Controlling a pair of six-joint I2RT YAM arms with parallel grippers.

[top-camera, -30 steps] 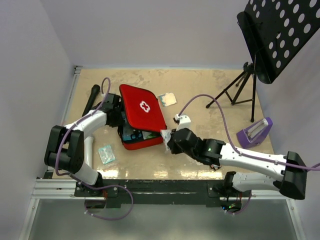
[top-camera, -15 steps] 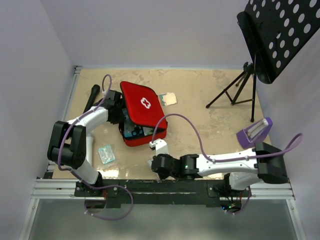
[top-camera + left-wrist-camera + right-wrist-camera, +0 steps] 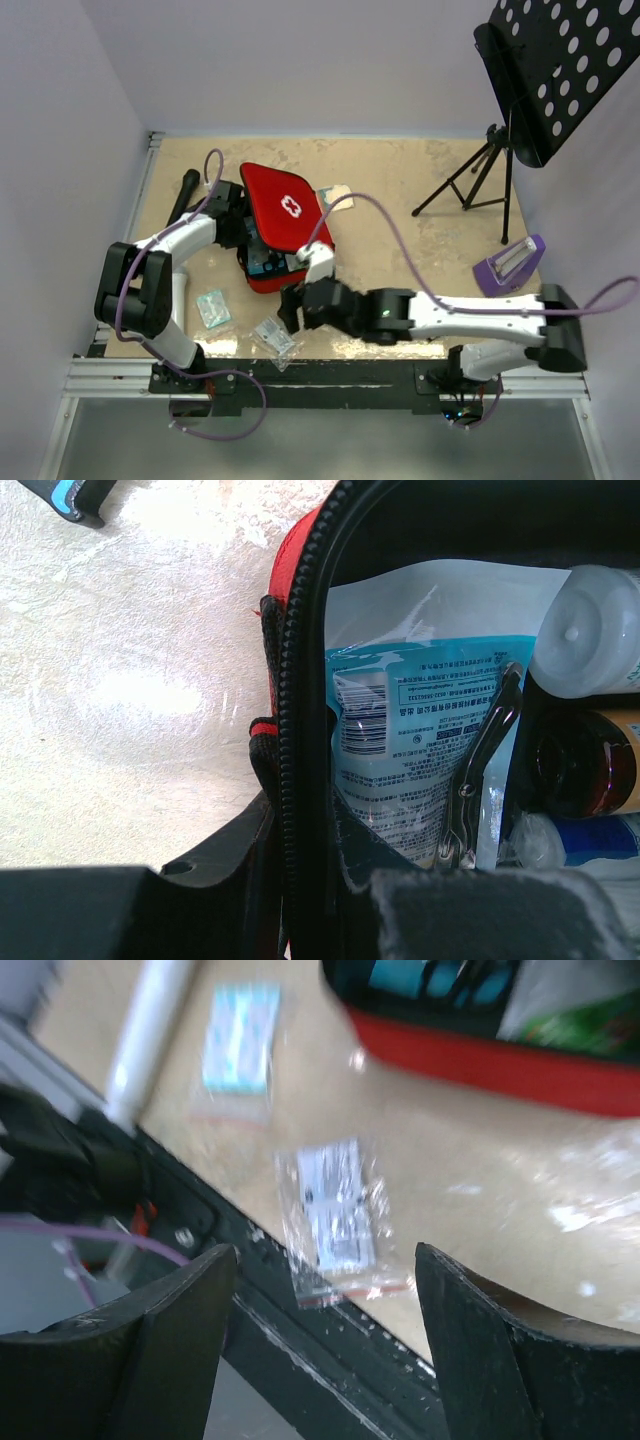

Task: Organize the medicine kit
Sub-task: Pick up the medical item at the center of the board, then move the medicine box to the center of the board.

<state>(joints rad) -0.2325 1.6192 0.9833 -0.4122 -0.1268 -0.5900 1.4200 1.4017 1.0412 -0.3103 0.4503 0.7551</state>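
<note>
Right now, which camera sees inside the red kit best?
The left wrist: it looks inside the medicine kit, showing a printed pouch sharply. From the top, its lid covers most; the right wrist gets a blurry strip.

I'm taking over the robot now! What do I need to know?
Left gripper: shut on the zipper edge of the medicine kit, lid raised.
Right gripper: open, above a clear packet lying at the table's near edge.
Done: a pouch and bottles sit inside the kit.
Left: the clear packet, a teal packet and a small packet behind the kit lie outside; kit unzipped.
</note>
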